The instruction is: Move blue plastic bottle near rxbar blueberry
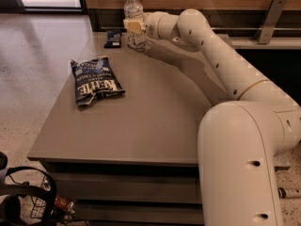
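The white arm [221,65] rises from its bulky shoulder [240,164] at the lower right of the frame, stretches up and leftward across the picture, and ends past the wrist [162,25] with the gripper [134,26] held roughly level at top centre.
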Tool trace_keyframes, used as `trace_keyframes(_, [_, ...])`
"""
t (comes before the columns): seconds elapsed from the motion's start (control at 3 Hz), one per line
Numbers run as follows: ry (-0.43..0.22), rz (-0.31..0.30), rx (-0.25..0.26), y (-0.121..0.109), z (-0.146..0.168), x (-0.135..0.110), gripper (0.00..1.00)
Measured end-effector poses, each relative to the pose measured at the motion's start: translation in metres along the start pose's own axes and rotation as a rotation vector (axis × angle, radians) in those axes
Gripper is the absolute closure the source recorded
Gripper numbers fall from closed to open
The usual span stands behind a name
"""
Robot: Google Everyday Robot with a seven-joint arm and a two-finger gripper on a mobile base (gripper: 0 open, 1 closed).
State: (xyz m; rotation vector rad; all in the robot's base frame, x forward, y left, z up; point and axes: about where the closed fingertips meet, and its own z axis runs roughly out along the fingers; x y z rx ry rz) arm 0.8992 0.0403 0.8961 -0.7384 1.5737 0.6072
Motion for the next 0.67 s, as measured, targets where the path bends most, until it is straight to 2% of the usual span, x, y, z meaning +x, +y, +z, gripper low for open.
trace_keyframes(0.33, [0.001,0.001,-0.004,0.0024,0.0025,0.0008,0.12])
trace_keyframes(0.67, [0.001,0.002,-0.008,0.0045,0.0048,0.0015,0.00])
